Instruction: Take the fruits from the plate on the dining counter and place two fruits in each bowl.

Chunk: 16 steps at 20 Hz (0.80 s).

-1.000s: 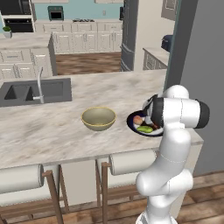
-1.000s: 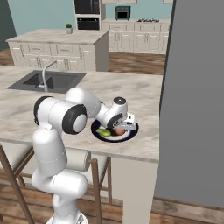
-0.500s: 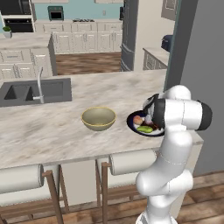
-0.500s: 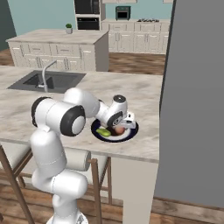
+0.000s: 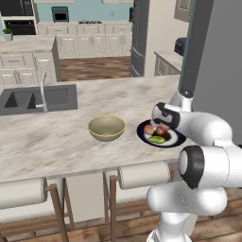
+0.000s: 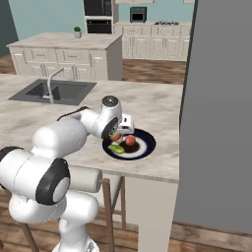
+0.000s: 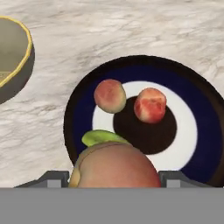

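Observation:
My gripper (image 7: 114, 177) hangs just over the near side of the dark navy plate (image 7: 74, 113), shut on a round reddish-orange fruit (image 7: 114, 166) that looms large between its fingers. Two more reddish fruits (image 7: 109, 96) (image 7: 150, 105) lie on the plate, and the green oblong fruit (image 7: 103, 137) peeks out behind the held one. The tan-yellow bowl (image 7: 13, 57) stands apart from the plate. In the left base view the bowl (image 5: 107, 127) sits left of the plate (image 5: 176, 139) on the dining counter (image 5: 56, 137). In the right base view the gripper (image 6: 118, 135) is over the plate (image 6: 145, 147).
A sink with a faucet (image 5: 38, 97) is set into the counter at the far left. A tall grey wall (image 6: 216, 123) rises just right of the plate. Stools (image 5: 142, 175) stand under the counter's front edge. A kitchen island (image 6: 69, 54) lies behind.
The jaws have drawn in slightly around the fruit. The arm has clearly shifted over the plate, and the bowl and the other fruits lie where they were.

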### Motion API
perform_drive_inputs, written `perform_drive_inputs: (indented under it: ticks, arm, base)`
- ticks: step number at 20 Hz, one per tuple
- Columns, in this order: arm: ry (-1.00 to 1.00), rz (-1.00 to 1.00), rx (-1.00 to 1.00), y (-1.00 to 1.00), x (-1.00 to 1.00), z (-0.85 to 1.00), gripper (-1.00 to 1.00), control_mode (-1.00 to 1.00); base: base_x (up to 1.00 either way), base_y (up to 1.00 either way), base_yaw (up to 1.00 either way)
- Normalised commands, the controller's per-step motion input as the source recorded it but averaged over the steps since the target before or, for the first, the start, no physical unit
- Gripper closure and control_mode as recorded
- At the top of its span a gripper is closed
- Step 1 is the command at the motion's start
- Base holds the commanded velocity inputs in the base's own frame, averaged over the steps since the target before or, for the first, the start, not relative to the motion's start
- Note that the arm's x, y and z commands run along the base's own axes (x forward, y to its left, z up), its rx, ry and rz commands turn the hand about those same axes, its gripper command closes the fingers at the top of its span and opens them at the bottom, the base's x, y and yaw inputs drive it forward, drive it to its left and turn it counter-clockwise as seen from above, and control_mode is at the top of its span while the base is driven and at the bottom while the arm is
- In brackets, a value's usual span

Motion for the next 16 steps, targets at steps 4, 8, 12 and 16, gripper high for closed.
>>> perform_drive_inputs:
  ticks: [4,8,12,16]
  arm:
    - [-0.06,0.1,-0.13,1.0,-0.48,0.62,1.0,-1.0]
    - [0.0,0.14,-0.14,1.0,-0.33,0.73,1.0,-1.0]
    - [-0.03,0.08,-0.09,1.0,-0.21,0.97,1.0,-1.0]
    - [-0.07,0.02,-0.02,0.91,-0.03,0.53,1.0,-1.0]
  base:
    - [0.0,0.0,0.0]
    - [0.0,0.0,0.0]
    - [0.0,0.0,0.0]
    - [0.0,0.0,0.0]
